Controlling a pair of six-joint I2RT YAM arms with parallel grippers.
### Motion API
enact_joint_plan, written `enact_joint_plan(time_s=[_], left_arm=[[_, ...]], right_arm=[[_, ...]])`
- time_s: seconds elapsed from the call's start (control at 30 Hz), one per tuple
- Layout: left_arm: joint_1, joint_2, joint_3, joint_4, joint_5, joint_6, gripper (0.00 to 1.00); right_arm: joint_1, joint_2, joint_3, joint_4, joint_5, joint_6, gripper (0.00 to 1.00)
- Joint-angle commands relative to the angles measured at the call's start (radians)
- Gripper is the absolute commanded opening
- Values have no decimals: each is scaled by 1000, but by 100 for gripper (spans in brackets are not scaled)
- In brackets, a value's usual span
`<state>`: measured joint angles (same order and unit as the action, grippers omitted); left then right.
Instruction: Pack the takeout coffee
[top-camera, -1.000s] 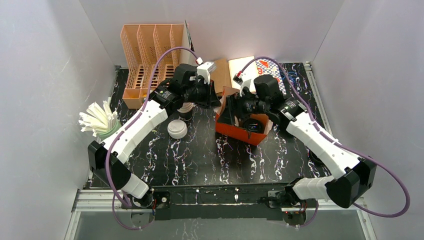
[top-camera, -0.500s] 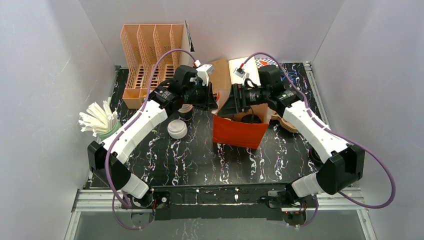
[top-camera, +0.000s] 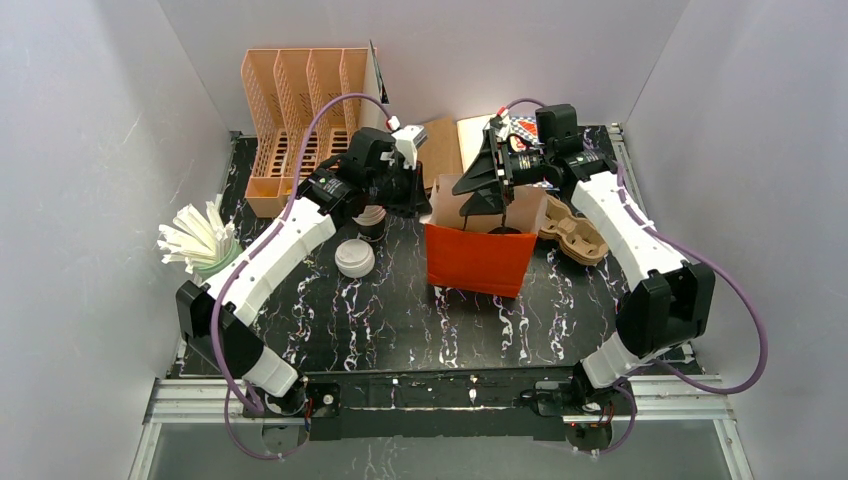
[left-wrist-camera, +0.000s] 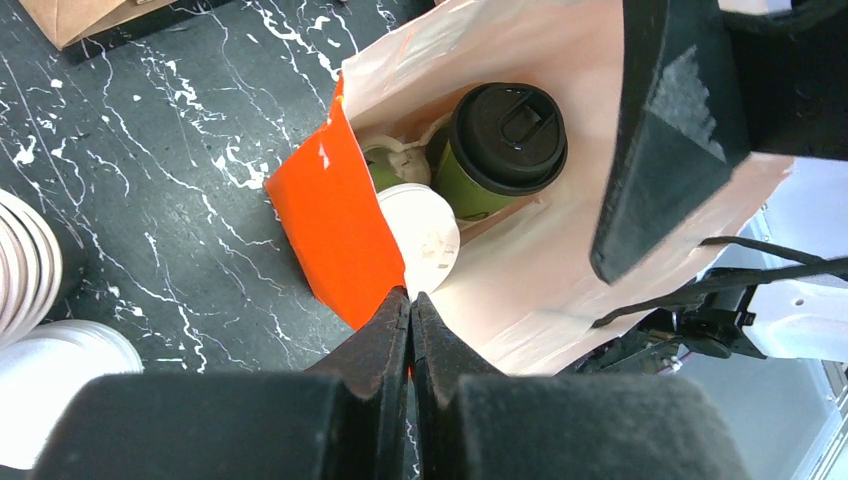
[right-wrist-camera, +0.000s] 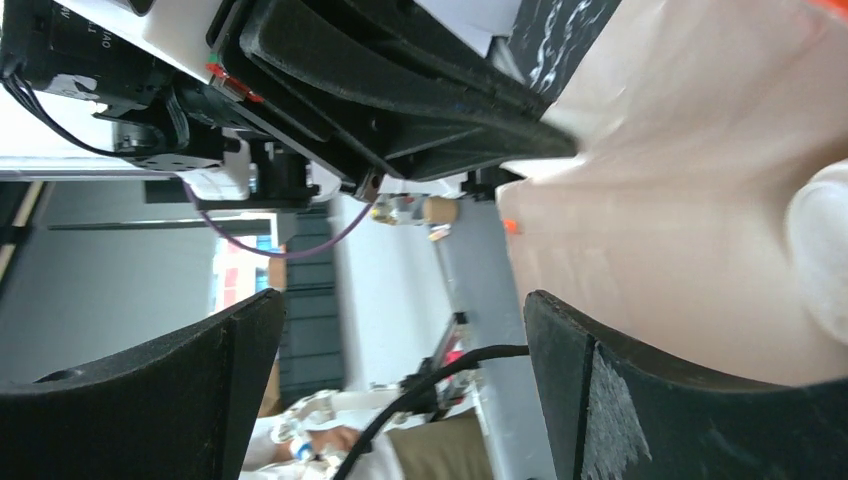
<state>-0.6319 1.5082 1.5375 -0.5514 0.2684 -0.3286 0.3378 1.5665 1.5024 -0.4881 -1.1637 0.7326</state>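
Observation:
An orange paper bag (top-camera: 478, 260) stands upright mid-table with its mouth open. In the left wrist view two dark green cups stand inside it, one with a black lid (left-wrist-camera: 508, 135) and one with a white lid (left-wrist-camera: 420, 228). My left gripper (left-wrist-camera: 410, 300) is shut on the bag's orange rim (left-wrist-camera: 335, 215); from above it (top-camera: 424, 206) sits at the bag's left top corner. My right gripper (top-camera: 480, 195) is open at the bag's back rim, one finger (left-wrist-camera: 668, 130) reaching inside. Its wrist view shows spread jaws (right-wrist-camera: 400, 310) beside the pale inner wall (right-wrist-camera: 700, 200).
A stack of lidless white cups (top-camera: 372, 218) and a loose white lid (top-camera: 354, 258) lie left of the bag. A cardboard cup carrier (top-camera: 575, 235) lies right of it. An orange file rack (top-camera: 300, 110) stands back left. A holder of white sticks (top-camera: 200, 240) stands far left.
The bag has gone from tilted to standing upright. My right arm rose and swung back, its gripper now at the bag's rear rim. My left gripper stayed put.

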Motion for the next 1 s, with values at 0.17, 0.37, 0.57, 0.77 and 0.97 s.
enact_joint_plan(time_s=[0.17,0.37,0.57,0.77,0.97], left_arm=[[-5,19,62,-24,-45,40,0],[-5,37,73,-25,-58,58,0],[-5,38,73,-25,-60,70,0],[-4,36,79,-28,-81,80,0],[-5,34,87,-30,-94,93,0]], right_arm=[[0,-4,16,-11,-180,315,98],[-1,-96,-59,342,-142,619,98],[-4,-129,-60,418,-72,777,98],[-26,-159,-44,423,19,818,98],[-29,-202,-205,658,37,1078,98]])
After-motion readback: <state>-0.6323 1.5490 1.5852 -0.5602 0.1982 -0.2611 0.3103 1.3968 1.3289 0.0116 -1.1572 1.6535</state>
